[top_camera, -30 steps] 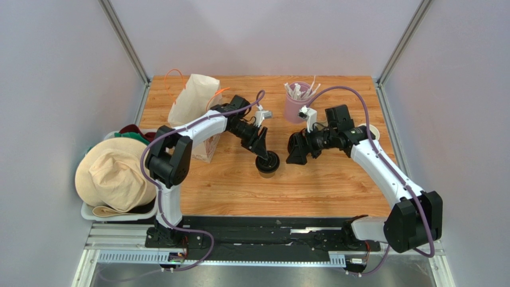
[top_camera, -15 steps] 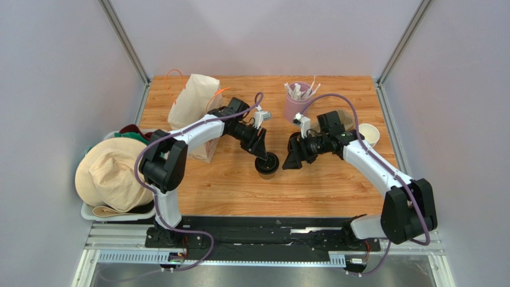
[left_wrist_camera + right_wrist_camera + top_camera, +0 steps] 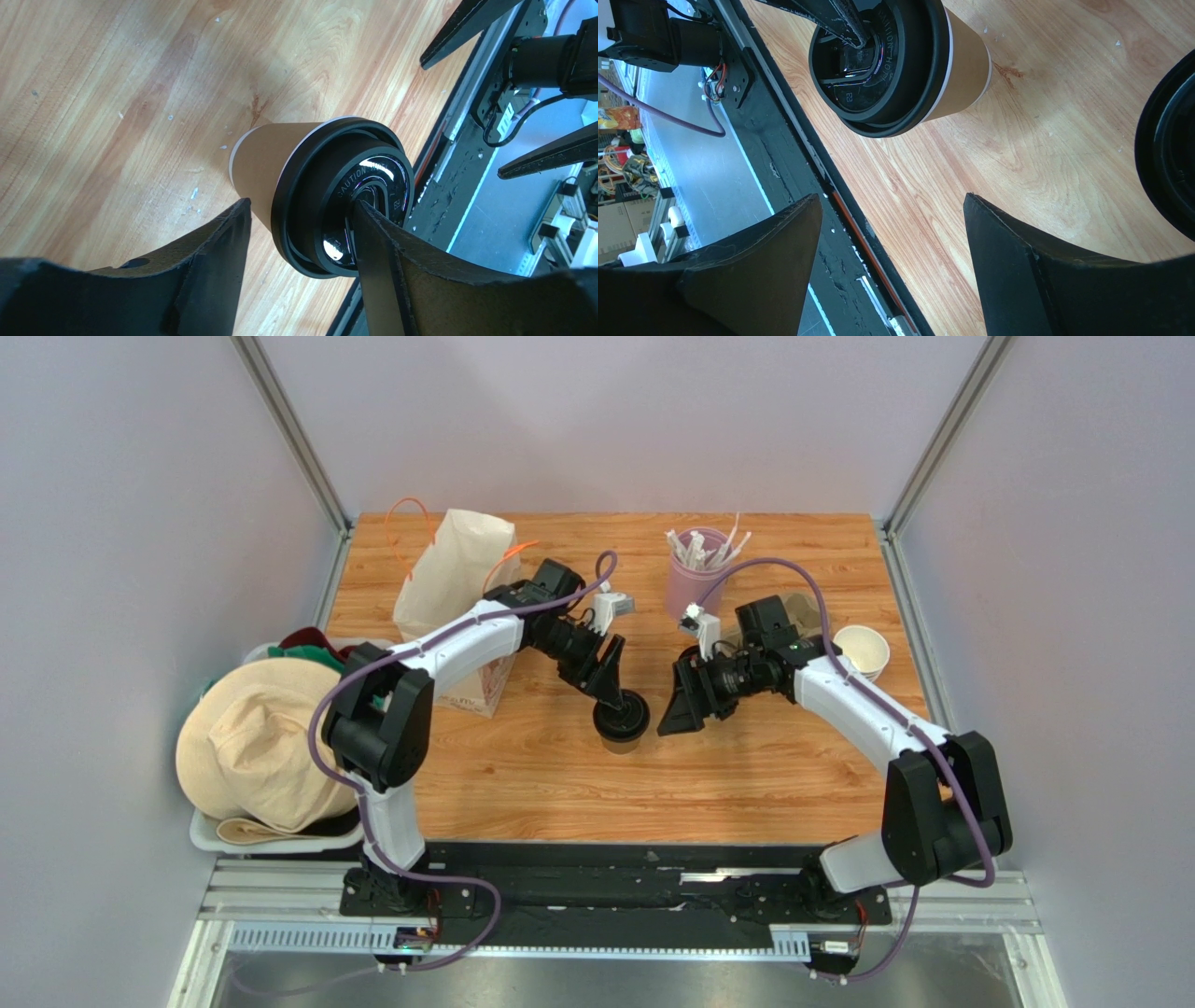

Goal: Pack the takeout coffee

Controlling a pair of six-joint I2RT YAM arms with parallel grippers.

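The takeout coffee, a kraft-brown cup with a black lid, stands on the table's middle. It also shows in the left wrist view and the right wrist view. My left gripper hangs over it with jaws apart. One finger lies across the lid's top. The other finger is beside the cup's wall, with wood showing between them. My right gripper is open and empty, just right of the cup. The brown paper bag stands at the back left.
A pink cup of white sticks stands at the back, behind the right gripper. A brown cup stack, white inside, sits at the right. A bin with hats is off the table's left edge. The black front rail runs along the table's front edge.
My right gripper has moved left, closer to the coffee cup, still open. My left gripper has stayed over the cup's lid with only a small shift.
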